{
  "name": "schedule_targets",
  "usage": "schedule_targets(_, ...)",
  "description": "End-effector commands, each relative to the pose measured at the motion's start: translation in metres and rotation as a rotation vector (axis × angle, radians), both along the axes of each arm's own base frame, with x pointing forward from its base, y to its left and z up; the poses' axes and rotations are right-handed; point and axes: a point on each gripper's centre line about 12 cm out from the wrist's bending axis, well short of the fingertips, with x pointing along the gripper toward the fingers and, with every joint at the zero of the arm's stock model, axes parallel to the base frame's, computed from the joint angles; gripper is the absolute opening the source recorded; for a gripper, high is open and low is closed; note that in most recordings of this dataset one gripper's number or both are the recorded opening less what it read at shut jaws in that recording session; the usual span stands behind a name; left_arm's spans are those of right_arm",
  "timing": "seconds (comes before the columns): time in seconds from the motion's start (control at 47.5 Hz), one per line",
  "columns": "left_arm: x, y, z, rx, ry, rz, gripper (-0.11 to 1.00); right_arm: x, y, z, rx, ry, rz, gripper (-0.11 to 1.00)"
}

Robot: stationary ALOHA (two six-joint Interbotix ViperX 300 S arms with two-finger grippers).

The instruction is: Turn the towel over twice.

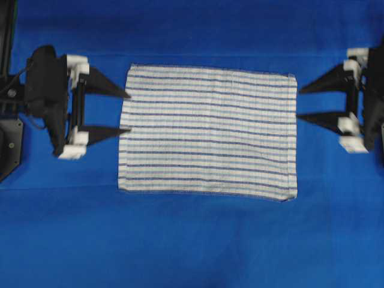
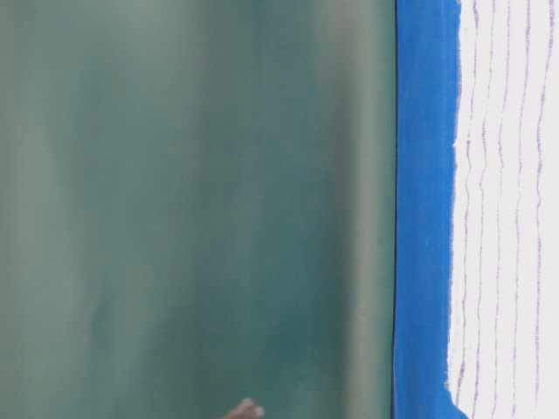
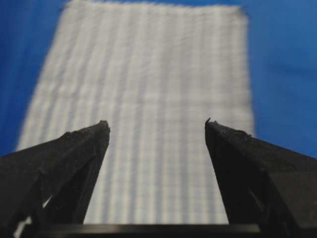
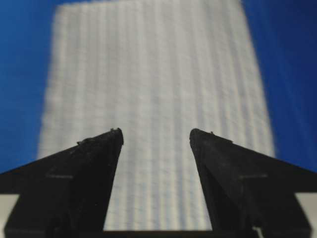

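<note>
Towel (image 1: pixel 207 132) is lying flat and spread on the blue cover (image 1: pixel 192 240), stripes running left to right. Left gripper (image 1: pixel 128 112) is sitting at the towel's left edge, jaws standing apart, lower tip just reaching over the hem. Right gripper (image 1: pixel 298 104) is facing the right edge, jaws likewise spread, tips just beside the cloth.

White towel (image 1: pixel 207 132), woven, thin dark-blue and light-blue stripes along its length, hem pale. Plain bright blue cloth (image 1: pixel 192 240) over counter. Left tool (image 1: pixel 126 111) black fingers, white blocks at base. Right tool (image 1: pixel 300 103) same black and white. Dull green backdrop (image 2: pixel 192 209).
</note>
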Motion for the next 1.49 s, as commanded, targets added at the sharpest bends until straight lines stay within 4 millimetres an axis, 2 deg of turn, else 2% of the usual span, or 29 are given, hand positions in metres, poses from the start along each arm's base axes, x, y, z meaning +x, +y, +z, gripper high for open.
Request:
schedule_targets(0.0, 0.004, 0.017, -0.006, 0.015, 0.0, 0.056, 0.73, 0.004, -0.016, -0.008, 0.004, 0.031, -0.063, 0.62)
schedule_targets(0.273, 0.015, 0.058, -0.056, 0.066, 0.09, 0.168, 0.74, 0.012, -0.063, -0.062, 0.05, 0.163, -0.22, 0.62)
schedule_targets(0.568, 0.019, 0.095, -0.105, 0.053, 0.196, 0.268, 0.74, 0.016, -0.092, -0.111, 0.095, 0.241, -0.285, 0.62)
schedule_targets(0.757, 0.019, 0.109, -0.123, 0.047, 0.208, 0.308, 0.74, 0.016, -0.106, -0.133, 0.119, 0.262, -0.314, 0.62)
schedule_targets(0.925, 0.017, 0.119, -0.138, 0.042, 0.224, 0.338, 0.74, 0.016, -0.109, -0.147, 0.131, 0.299, -0.319, 0.62)
schedule_targets(1.199, 0.013, 0.13, -0.153, 0.025, 0.268, 0.37, 0.7, 0.017, -0.109, -0.154, 0.138, 0.322, -0.316, 0.6)
schedule_targets(1.262, 0.011, 0.132, -0.156, 0.02, 0.28, 0.379, 0.66, 0.017, -0.109, -0.154, 0.133, 0.324, -0.311, 0.56)
schedule_targets(1.325, 0.009, 0.132, -0.158, 0.015, 0.298, 0.379, 0.56, 0.015, -0.109, -0.155, 0.128, 0.331, -0.307, 0.46)
schedule_targets(1.472, 0.008, 0.131, -0.162, 0.003, 0.336, 0.375, 0.16, 0.015, -0.108, -0.155, 0.122, 0.337, -0.3, 0.05)
